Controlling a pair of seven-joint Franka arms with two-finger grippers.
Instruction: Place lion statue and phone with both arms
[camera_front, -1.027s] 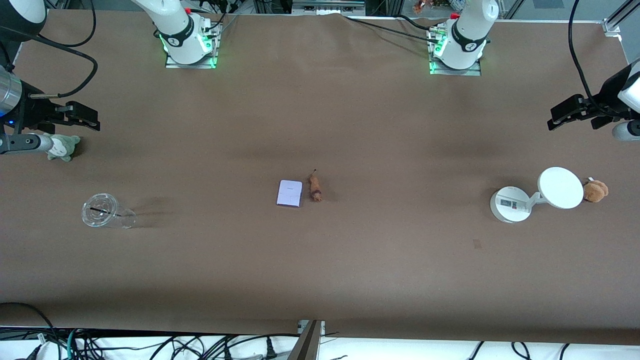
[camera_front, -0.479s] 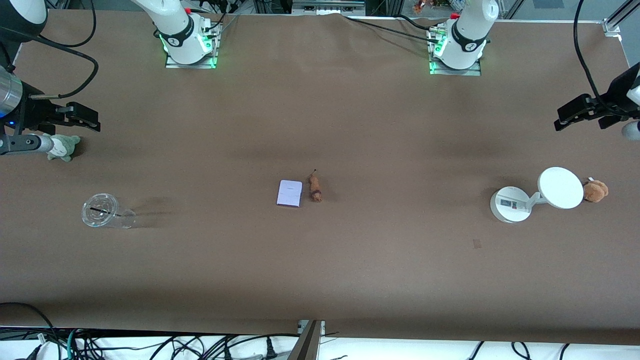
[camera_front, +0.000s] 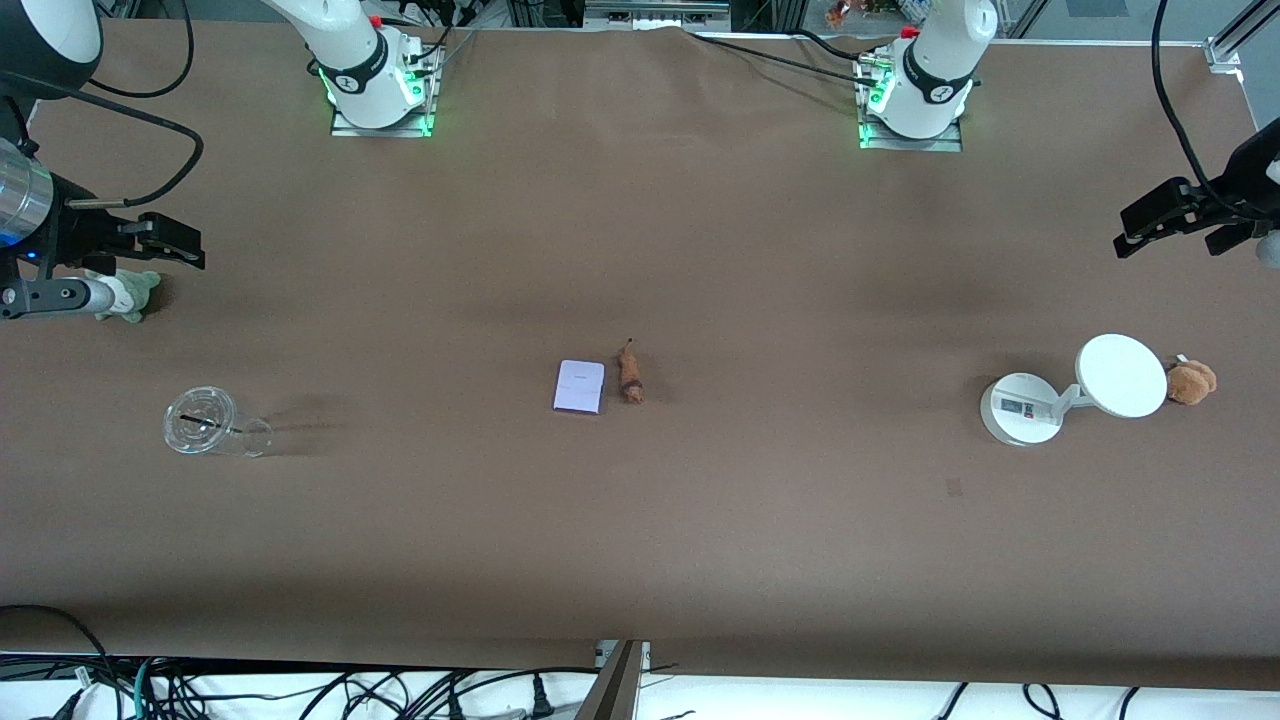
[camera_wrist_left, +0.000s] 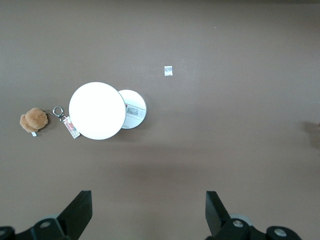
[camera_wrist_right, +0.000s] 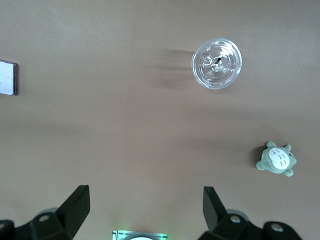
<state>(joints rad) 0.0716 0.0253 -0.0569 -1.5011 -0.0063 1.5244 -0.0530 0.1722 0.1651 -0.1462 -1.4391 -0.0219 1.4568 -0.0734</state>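
Right gripper (camera_front: 165, 240): fingers wide, empty, high over the table's right-arm end.
Phone (camera_front: 579, 387): flat mid-table, nothing holding it.
Lion statue (camera_front: 631, 375): just beside the phone, also free.
Left gripper (camera_front: 1165, 215): fingers wide, empty, over the table's left-arm end.
Progress: neither item appears picked up yet; arms clear.

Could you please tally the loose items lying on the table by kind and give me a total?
Plush toys: 2, a brown one and a grey-green one
Lion statue: 1
Phone: 1
Clear cup: 1
White stand: 1
Total: 6
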